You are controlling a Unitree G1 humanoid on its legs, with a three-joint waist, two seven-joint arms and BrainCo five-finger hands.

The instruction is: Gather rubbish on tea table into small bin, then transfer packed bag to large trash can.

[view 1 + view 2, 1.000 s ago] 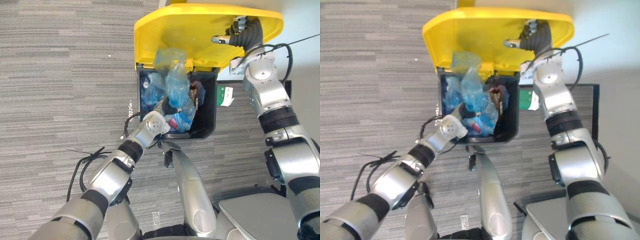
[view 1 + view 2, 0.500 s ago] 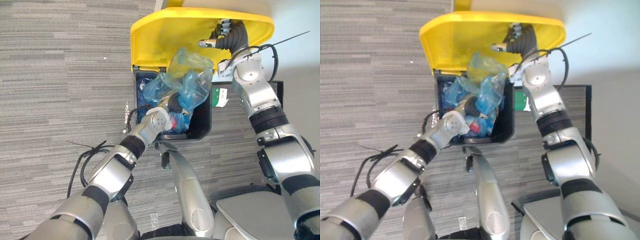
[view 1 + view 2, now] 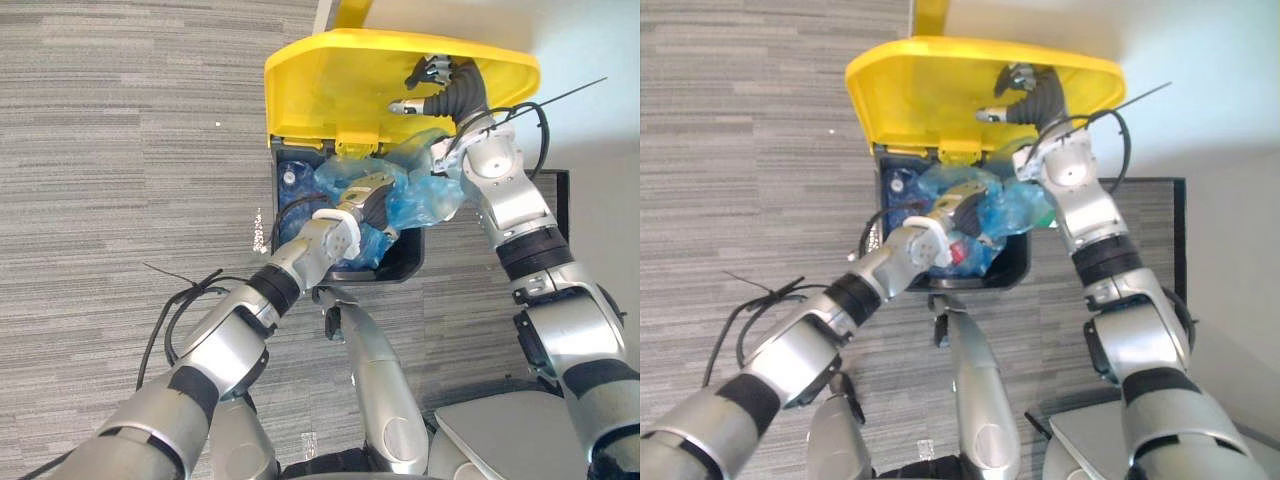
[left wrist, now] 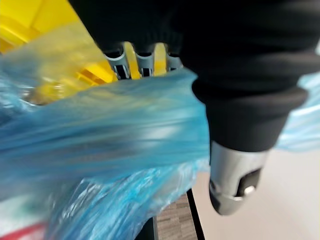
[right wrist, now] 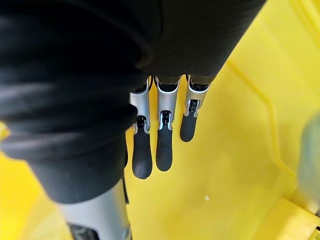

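since half a second ago the blue bag has dropped from in front of the raised lid and swung across the mouth of the large trash can, toward the side where the right arm reaches in. the left hand has gone with it, further over the opening.

the bag now sags across the top of the can. part of it is inside the black walls and part bulges over the rim, just beside the right forearm. through the thin plastic a red-and-white item shows low in the bag, near the can's wall closest to the robot.

the left hand sits above the middle of the can with its fingers spread open against the blue plastic. in the left wrist view the finger roots run down behind a stretched sheet of that plastic, with the tips hidden.

the yellow lid stands swung up at the can's far edge. the right hand lies flat against its underside, fingers straight and side by side with the dark fingertips on the yellow surface and the thumb held apart.

inside the can, in the corner below the lid on the left arm's side, a clear bottle lies among more blue plastic. grey striped carpet surrounds the can.
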